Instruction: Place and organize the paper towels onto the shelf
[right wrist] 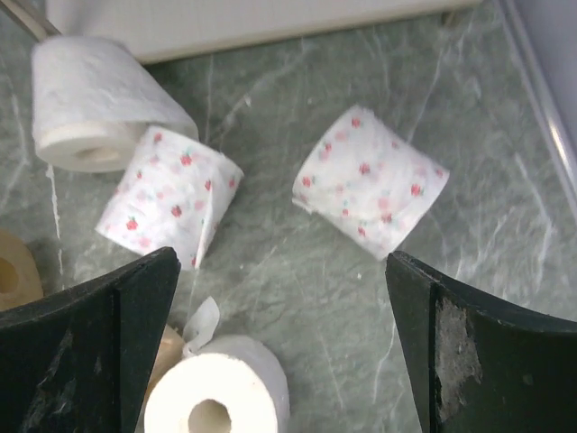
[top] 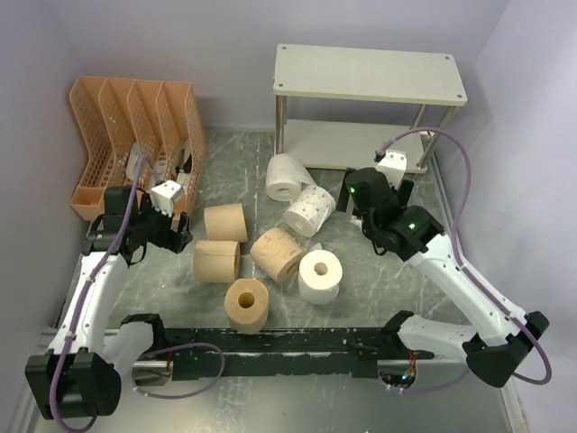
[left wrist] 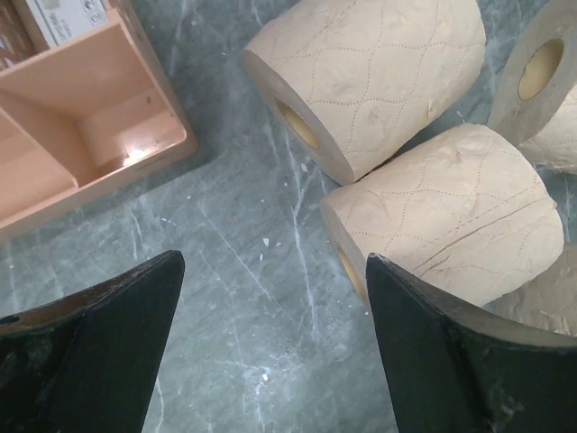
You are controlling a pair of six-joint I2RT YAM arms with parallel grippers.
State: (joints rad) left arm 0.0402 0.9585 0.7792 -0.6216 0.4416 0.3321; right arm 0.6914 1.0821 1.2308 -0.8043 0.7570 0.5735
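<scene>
The shelf (top: 370, 72) stands empty at the back right. Several tan rolls (top: 225, 223) lie mid-table, with a plain white roll (top: 286, 176), a speckled roll (top: 310, 209) and an upright white roll (top: 320, 275) beside them. My left gripper (top: 180, 227) is open and empty, low over bare table just left of the tan rolls (left wrist: 460, 216). My right gripper (top: 354, 215) is open and empty above the table. The right wrist view shows a second speckled roll (right wrist: 371, 191) ahead of the gripper (right wrist: 284, 343), and the upright white roll (right wrist: 216, 397) near the left finger.
An orange slotted file organizer (top: 135, 135) stands at the back left, close behind the left gripper; its base shows in the left wrist view (left wrist: 90, 135). The shelf's lower board (right wrist: 225, 23) is just beyond the white rolls. Walls close the table on three sides.
</scene>
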